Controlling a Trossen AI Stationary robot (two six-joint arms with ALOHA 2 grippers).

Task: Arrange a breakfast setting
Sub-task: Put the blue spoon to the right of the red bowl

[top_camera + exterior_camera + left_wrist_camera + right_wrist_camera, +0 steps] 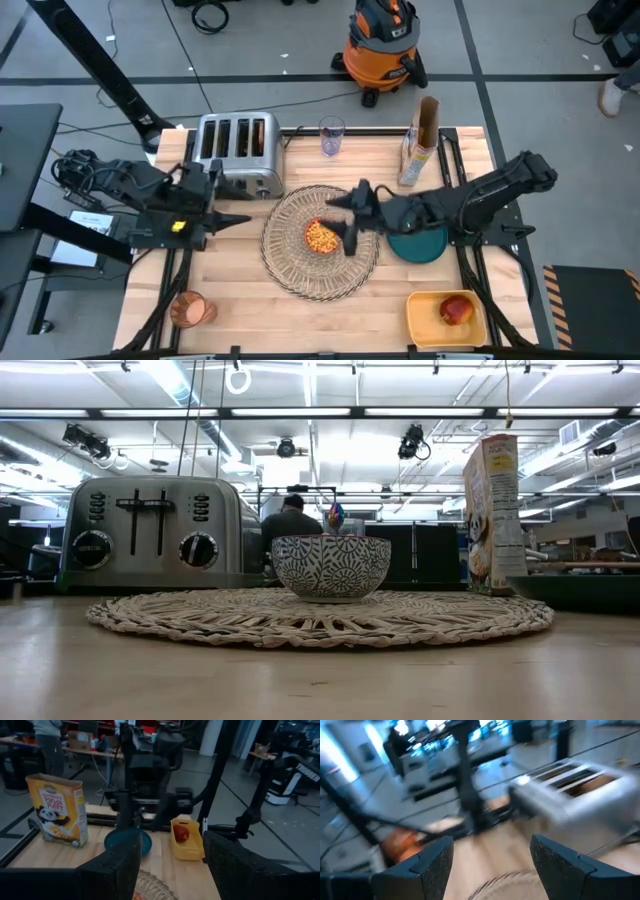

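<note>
A round woven placemat (320,268) lies mid-table with a bowl of orange cereal (320,237) on it; the bowl's outside is patterned blue and white (331,567). The dark teal plate (420,248) lies right of the mat, partly under my right arm. A red apple (456,310) sits in the yellow tub (425,325). An amber cup (188,310) stands near-left. A brown toast slice (259,138) sticks in a toaster slot. My right gripper (352,220) hangs open above the mat, just right of the bowl. My left gripper (240,218) is open, left of the mat.
The chrome toaster (238,155) stands far-left of the mat. A clear glass (332,135) and a cereal box (420,140) stand at the far edge. Bare wood shows near the front edge between cup and tub.
</note>
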